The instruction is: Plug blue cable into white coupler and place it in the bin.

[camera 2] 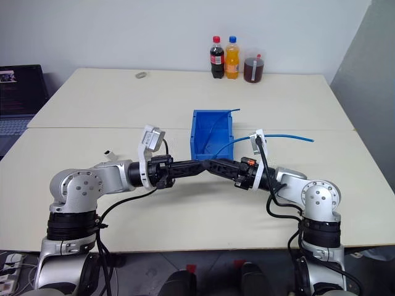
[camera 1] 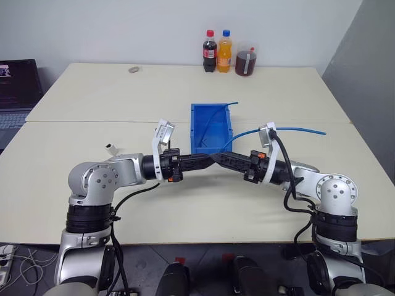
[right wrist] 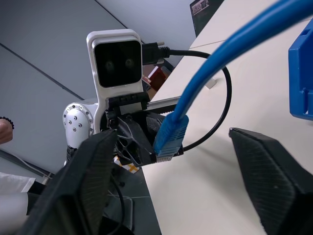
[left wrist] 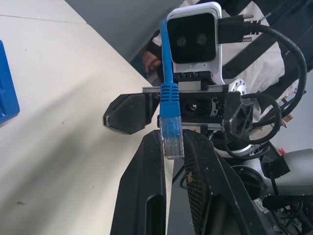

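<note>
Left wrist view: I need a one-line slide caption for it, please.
Left gripper shut on the blue cable at its clear plug, with the open right gripper just beyond.

No readable text, label or number on anything in view

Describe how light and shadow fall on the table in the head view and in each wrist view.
Left eye view: light looks even, and a faint soft shadow lies on the table under the two arms. Left wrist view: a broad dim band of shadow crosses the table beside the left gripper, which is shut on the blue cable. Right wrist view: a soft shadow darkens the table below the cable's plug.
</note>
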Action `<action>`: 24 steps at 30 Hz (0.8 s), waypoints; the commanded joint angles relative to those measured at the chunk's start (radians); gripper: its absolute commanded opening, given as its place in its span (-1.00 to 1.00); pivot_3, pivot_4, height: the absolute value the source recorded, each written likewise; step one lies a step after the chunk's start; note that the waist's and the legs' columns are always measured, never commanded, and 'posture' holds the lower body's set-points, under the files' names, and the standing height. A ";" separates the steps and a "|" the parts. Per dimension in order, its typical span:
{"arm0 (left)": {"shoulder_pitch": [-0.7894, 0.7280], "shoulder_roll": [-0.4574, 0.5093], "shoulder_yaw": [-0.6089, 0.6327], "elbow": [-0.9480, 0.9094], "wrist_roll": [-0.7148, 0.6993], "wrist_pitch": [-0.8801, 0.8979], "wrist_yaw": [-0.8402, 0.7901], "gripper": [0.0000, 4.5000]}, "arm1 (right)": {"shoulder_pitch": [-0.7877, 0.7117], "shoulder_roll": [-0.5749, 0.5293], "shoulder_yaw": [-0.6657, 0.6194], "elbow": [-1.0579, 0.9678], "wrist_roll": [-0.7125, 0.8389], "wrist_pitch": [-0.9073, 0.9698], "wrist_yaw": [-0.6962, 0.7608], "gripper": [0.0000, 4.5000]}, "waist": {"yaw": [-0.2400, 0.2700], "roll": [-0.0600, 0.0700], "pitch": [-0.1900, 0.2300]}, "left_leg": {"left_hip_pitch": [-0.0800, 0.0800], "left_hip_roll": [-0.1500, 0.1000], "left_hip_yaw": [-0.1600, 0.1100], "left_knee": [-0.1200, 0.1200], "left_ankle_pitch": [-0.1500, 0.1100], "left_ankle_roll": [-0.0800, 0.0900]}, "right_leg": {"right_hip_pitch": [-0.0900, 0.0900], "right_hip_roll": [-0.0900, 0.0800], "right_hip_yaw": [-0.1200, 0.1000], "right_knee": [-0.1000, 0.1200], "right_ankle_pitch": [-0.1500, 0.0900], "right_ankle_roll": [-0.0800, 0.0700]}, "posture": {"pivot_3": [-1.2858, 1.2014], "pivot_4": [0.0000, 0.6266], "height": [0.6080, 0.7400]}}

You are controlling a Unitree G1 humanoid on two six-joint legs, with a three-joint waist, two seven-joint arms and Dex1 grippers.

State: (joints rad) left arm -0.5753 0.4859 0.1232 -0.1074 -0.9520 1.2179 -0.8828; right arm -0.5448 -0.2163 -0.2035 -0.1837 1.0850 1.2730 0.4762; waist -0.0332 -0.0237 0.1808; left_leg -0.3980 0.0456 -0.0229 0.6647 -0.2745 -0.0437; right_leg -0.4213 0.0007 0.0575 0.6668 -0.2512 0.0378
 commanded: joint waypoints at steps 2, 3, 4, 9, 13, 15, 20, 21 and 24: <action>-0.011 0.008 0.022 -0.027 -0.039 -0.006 0.005 -0.88 | -0.027 -0.004 0.004 -0.003 0.033 -0.020 0.015 0.11 | 0.000 0.000 0.000 | 0.000 0.000 0.000 0.000 0.000 0.000 | 0.000 0.000 0.000 0.000 0.000 0.000 | 0.03 -0.52 1.00; -0.012 0.011 0.021 -0.025 -0.039 -0.006 0.004 -0.88 | -0.029 -0.006 0.004 0.001 0.032 -0.021 0.018 0.04 | 0.000 0.000 0.000 | 0.000 0.000 0.000 0.000 0.000 0.000 | 0.000 0.000 0.000 0.000 0.000 0.000 | 0.03 -0.52 1.00; -0.012 0.013 0.021 -0.024 -0.040 -0.007 0.004 -0.88 | -0.029 -0.008 0.005 0.003 0.033 -0.022 0.020 -0.08 | 0.000 0.000 0.000 | 0.000 0.000 0.000 0.000 0.000 0.000 | 0.000 0.000 0.000 0.000 0.000 0.000 | 0.03 -0.52 1.00; -0.014 0.015 0.020 -0.017 -0.036 -0.014 0.010 -0.88 | -0.027 -0.017 0.008 0.004 0.043 -0.019 0.028 -0.58 | 0.000 0.000 0.000 | 0.000 0.000 0.000 0.000 0.000 0.000 | 0.000 0.000 0.000 0.000 0.000 0.000 | 0.03 -0.52 1.00; -0.012 0.020 0.008 -0.020 -0.022 -0.030 0.004 -0.88 | -0.023 -0.025 0.009 0.004 0.052 -0.017 0.033 -0.90 | 0.000 0.000 0.000 | 0.000 0.000 0.000 0.000 0.000 0.000 | 0.000 0.000 0.000 0.000 0.000 0.000 | 0.03 -0.52 1.00; -0.011 0.023 0.005 -0.021 -0.018 -0.038 0.000 -0.88 | -0.022 -0.031 0.009 0.005 0.055 -0.018 0.036 -0.90 | 0.000 0.000 0.000 | 0.000 0.000 0.000 0.000 0.000 0.000 | 0.000 0.000 0.000 0.000 0.000 0.000 | 0.03 -0.52 1.00; -0.012 0.020 0.004 -0.013 -0.004 -0.073 -0.002 -0.49 | -0.027 -0.039 0.013 0.006 0.056 -0.023 0.033 -0.90 | 0.000 0.000 0.000 | 0.000 0.000 0.000 0.000 0.000 0.000 | 0.000 0.000 0.000 0.000 0.000 0.000 | 0.03 -0.52 1.00; -0.013 0.020 0.006 -0.010 -0.008 -0.072 -0.002 -0.38 | -0.030 -0.039 0.013 0.008 0.057 -0.025 0.032 -0.90 | 0.000 0.000 0.000 | 0.000 0.000 0.000 0.000 0.000 0.000 | 0.000 0.000 0.000 0.000 0.000 0.000 | 0.03 -0.52 1.00; -0.011 0.031 0.008 -0.011 -0.013 -0.072 -0.009 -0.09 | -0.036 -0.041 0.012 0.012 0.055 -0.033 0.028 -0.90 | 0.000 0.000 0.000 | 0.000 0.000 0.000 0.000 0.000 0.000 | 0.000 0.000 0.000 0.000 0.000 0.000 | 0.03 -0.52 1.00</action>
State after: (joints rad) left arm -0.5752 0.5031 0.1144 -0.1056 -0.9532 1.1636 -0.8835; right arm -0.5603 -0.2541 -0.1856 -0.1671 1.1177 1.2556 0.4999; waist -0.0331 -0.0237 0.1808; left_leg -0.3980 0.0456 -0.0229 0.6644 -0.2746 -0.0437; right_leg -0.4213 0.0007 0.0574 0.6664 -0.2512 0.0378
